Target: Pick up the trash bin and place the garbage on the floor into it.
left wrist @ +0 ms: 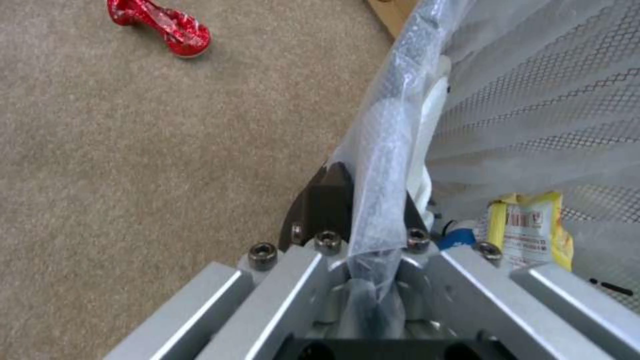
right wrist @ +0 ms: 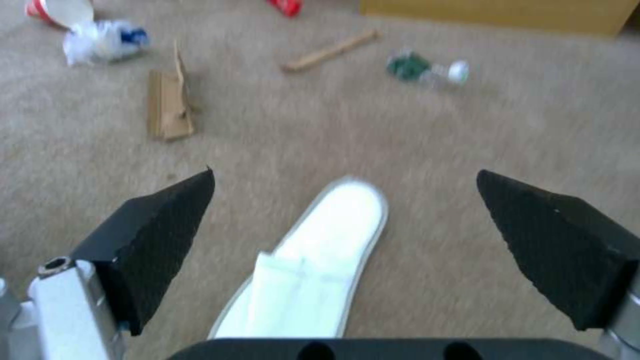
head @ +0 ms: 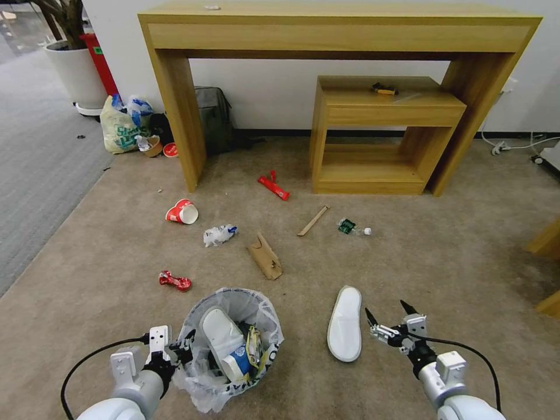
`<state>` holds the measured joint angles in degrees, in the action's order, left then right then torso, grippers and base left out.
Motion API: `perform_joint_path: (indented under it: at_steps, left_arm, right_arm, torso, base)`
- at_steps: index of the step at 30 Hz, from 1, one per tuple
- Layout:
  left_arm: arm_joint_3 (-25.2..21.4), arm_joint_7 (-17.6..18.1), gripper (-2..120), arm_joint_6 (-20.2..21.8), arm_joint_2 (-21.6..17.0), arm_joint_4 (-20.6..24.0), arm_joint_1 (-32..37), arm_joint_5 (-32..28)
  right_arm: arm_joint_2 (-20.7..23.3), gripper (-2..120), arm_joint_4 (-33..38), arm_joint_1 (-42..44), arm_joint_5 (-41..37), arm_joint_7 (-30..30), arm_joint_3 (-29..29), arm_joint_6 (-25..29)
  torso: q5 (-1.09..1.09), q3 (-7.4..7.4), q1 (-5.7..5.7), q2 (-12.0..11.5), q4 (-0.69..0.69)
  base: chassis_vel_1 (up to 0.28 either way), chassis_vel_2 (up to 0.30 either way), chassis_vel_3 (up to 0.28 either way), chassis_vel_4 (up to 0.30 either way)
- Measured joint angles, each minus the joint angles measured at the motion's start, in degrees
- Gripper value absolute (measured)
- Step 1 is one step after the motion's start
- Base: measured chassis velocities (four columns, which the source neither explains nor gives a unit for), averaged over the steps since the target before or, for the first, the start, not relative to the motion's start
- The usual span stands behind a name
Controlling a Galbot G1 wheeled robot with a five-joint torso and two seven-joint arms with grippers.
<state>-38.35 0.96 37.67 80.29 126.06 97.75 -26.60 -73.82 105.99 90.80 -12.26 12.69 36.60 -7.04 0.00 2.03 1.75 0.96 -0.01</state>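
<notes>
Your left claw (head: 185,345) is clamped on the rim of the black mesh trash bin (head: 233,303), white bag-lined, while your right claw (head: 389,319) hangs spread wide over a white slipper (head: 344,322).

arms: round, silver-grey | cables: black, looping | left gripper (head: 188,344): silver blocks, dark screws | right gripper (head: 388,318): black pointy fingers (right wrist: 157,235)

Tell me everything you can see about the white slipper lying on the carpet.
The white slipper is soft-looking cloth with a stitched rim, lying flat on the beige carpet, closed toe pointing toward the robot. Nothing touches it. The right gripper, fingers spread open, hangs beside it; in the wrist view it sits between the fingertips.
</notes>
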Motion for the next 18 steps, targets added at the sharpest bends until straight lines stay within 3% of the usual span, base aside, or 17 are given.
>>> perform_joint_path:
  at_steps: [3, 9, 11, 13, 18]
  left_arm:
    - [0.1, 0.0, 0, 0.0, 0.1, -0.1, 0.0, 0.2]
    - [0.2, 0.0, 0, -0.1, 0.3, -0.2, 0.4, 0.5]
    - [0.2, 0.0, 0, -0.1, 0.3, -0.2, 0.4, 0.5]
    - [0.1, 0.0, 0, -0.3, 0.3, -0.2, 0.6, 0.6]
    - [0.1, 0.1, 0, -0.4, 0.3, -0.2, 0.8, 0.6]
  right_arm:
    - [0.5, 100, -0.8, -1.2, -1.3, -0.8, -1.0, -2.7]
    - [2.2, 100, -3.8, -7.2, -3.0, -5.0, -5.4, -14.0]
    - [2.3, 100, -4.1, -7.7, -3.2, -5.7, -5.9, -15.1]
    - [2.9, 100, -5.9, -10.4, -5.9, -11.1, -9.7, -20.4]
    - [2.9, 100, -8.3, -13.8, -9.4, -14.9, -13.6, -25.6]
  torso:
    - [0.00, 0.00, 0.00, 0.0, -0.01]
    - [0.00, 0.00, 0.00, 0.0, 0.00]
    - [0.00, 0.00, 0.00, 0.0, 0.00]
    - [0.00, 0.00, 0.00, 0.0, 0.00]
    - [-0.01, 0.00, 0.00, 0.0, 0.00]
  base:
    - [0.000, 0.000, 0.000, 0.000]
    - [0.000, 0.000, 0.000, 0.000]
    - [0.000, 0.000, 0.000, 0.000]
    - [0.000, 0.000, 0.000, 0.000]
    - [0.000, 0.000, 0.000, 0.000]
